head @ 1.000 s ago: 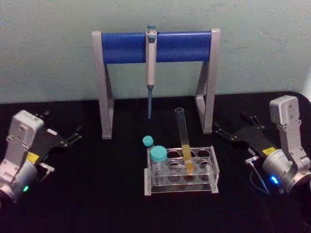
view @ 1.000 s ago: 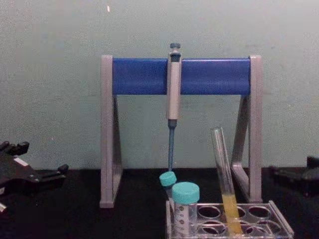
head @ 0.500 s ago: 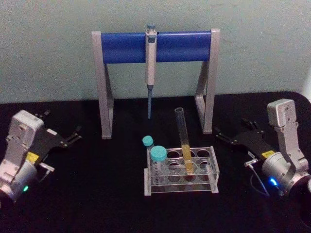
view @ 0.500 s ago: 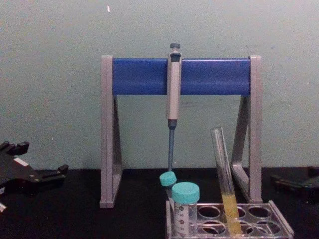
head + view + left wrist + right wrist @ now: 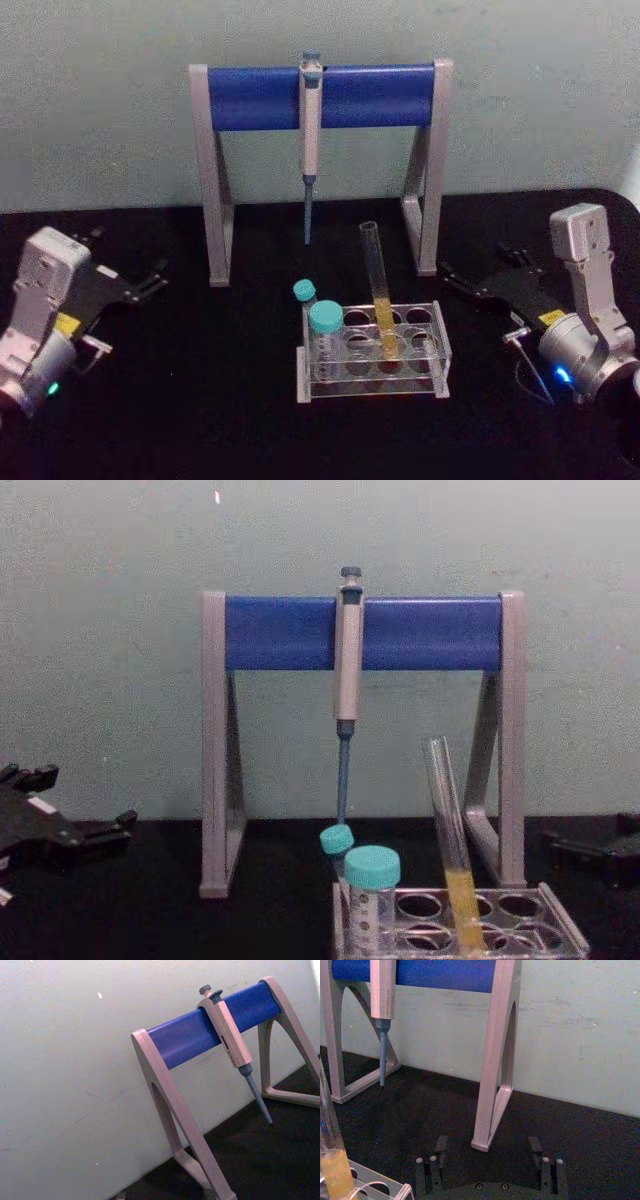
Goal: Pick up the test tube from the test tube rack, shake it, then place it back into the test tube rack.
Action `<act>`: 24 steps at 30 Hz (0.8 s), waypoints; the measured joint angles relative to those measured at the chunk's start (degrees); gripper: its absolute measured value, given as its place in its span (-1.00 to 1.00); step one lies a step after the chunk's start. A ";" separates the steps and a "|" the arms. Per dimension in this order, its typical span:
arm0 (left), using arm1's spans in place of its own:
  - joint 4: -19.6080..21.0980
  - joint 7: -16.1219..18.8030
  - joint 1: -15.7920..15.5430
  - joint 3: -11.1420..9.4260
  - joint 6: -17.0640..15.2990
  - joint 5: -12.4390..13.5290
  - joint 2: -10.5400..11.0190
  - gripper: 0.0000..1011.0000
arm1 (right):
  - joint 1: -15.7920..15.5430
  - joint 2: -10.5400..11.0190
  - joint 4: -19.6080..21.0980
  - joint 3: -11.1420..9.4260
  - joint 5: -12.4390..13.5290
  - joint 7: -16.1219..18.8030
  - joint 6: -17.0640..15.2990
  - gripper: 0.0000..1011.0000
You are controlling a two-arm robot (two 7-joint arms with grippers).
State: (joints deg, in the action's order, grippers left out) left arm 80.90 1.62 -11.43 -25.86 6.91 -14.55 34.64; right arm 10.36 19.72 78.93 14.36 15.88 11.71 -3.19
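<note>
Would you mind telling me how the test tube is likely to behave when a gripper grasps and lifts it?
The test tube looks like thin clear glass, so probably stiff, slippery and fragile. It has no cap and holds yellow liquid, so tilting may spill it. It leans in the rack, so it likely sits loosely and may shift on contact.

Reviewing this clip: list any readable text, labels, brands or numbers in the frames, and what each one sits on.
No text can be read.
Left gripper: yellow sticker on its black body, print too small to read.
Right gripper: yellow sticker on its black body, also too small to read.
Pipette, pipette stand, test tube rack, test tube, smaller teal-capped vial: no markings can be made out.
Larger teal-capped vial: printed graduation marks, too small to read.
</note>
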 joint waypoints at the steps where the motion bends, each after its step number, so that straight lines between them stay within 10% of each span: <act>1: 0.00 0.00 0.00 0.00 0.00 0.00 0.00 0.98 | 0.00 0.01 0.01 0.01 0.00 0.00 0.01 0.98; 24: 0.00 0.00 0.00 0.00 0.00 0.00 0.00 0.98 | -0.02 0.05 0.09 0.02 0.00 0.00 0.05 0.98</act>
State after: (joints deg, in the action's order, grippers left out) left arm 80.90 1.62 -11.43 -25.86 6.91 -14.55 34.64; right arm 10.35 19.77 79.02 14.38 15.88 11.70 -3.14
